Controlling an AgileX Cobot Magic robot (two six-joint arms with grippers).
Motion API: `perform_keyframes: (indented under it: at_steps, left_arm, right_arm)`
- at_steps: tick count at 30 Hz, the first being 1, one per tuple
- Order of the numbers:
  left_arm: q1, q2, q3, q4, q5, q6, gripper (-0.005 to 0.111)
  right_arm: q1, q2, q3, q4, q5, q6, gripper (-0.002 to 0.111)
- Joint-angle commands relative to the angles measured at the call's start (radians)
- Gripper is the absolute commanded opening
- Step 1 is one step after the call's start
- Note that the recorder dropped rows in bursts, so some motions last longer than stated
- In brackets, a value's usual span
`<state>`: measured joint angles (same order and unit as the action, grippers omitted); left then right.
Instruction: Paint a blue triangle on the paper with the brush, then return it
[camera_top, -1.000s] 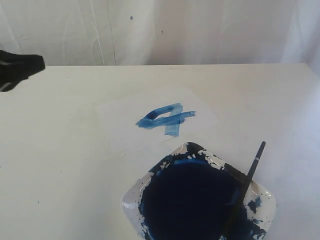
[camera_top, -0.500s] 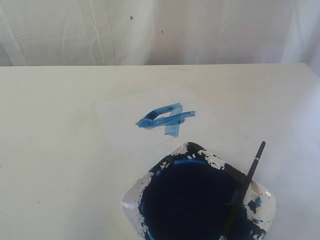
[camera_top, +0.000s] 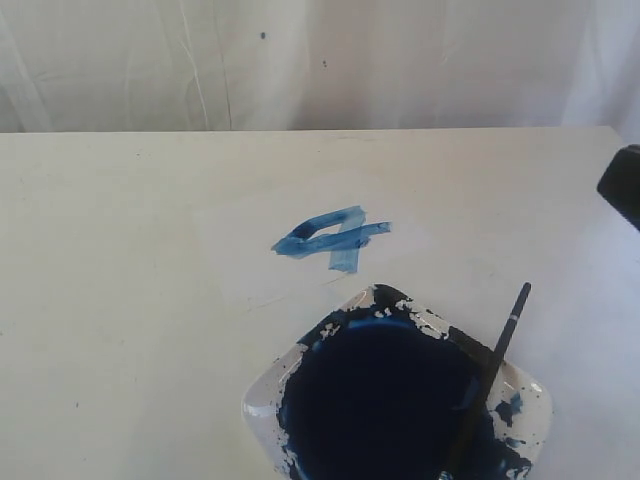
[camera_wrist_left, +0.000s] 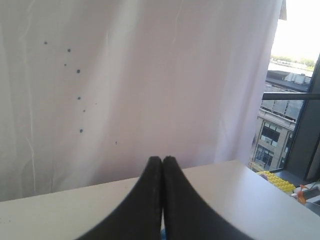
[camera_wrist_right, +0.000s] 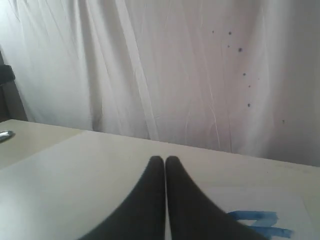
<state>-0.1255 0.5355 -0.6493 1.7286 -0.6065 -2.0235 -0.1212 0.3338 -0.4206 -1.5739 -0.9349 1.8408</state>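
Right gripper (camera_wrist_right: 164, 159) is entering at 3 o'clock, left gripper (camera_wrist_left: 162, 159) having quit 9 o'clock; both jaws are pressing together, empty. Brush (camera_top: 497, 358) is lying across paint dish (camera_top: 262, 400), 5 o'clock of blue triangle (camera_top: 330, 238): light, stiff, probably slick; grasp mid-handle.

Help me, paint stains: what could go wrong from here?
The brush leans on the dish rim with its handle overhanging; the shut right gripper, nearby, might knock it and flick paint.
The blue triangle may be wet; anything dragging the thin paper could smear it.

Streaky blue triangle (camera_top: 330, 238) on paper (camera_top: 240, 255); brush (camera_top: 500, 345) lies across the dish (camera_top: 262, 396).
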Motion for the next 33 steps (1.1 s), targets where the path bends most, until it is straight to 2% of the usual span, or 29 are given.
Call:
perform_keyframes:
  at_steps: [1,5,6,13,16,22,33]
  left_arm:
    - [0.004,-0.051,0.002,0.016,-0.005,-0.005,0.0]
    - [0.004,-0.069,0.002,0.016,0.001,0.004,0.0]
    - [0.004,-0.069,0.002,0.016,0.001,0.004,0.0]
    - [0.004,-0.069,0.002,0.016,0.001,0.004,0.0]
    - [0.004,-0.069,0.002,0.016,-0.003,0.004,0.0]
    - [0.004,-0.069,0.002,0.016,-0.056,0.004,0.0]
    - [0.004,-0.069,0.002,0.016,-0.054,0.004,0.0]
  right_arm:
    - [0.002,-0.07,0.002,0.005,0.056,0.0,0.0]
    - [0.002,-0.149,-0.008,0.026,0.247,0.009,0.0]
    - [0.002,-0.163,-0.019,0.026,0.311,0.069,0.0]
    - [0.002,-0.225,-0.046,-0.042,0.429,0.101,0.0]
    - [0.002,-0.274,-0.046,-0.154,0.519,0.101,0.0]
    - [0.041,-0.287,-0.046,-0.171,0.508,0.101,0.0]
    - [0.044,-0.287,-0.046,-0.171,0.474,0.101,0.0]
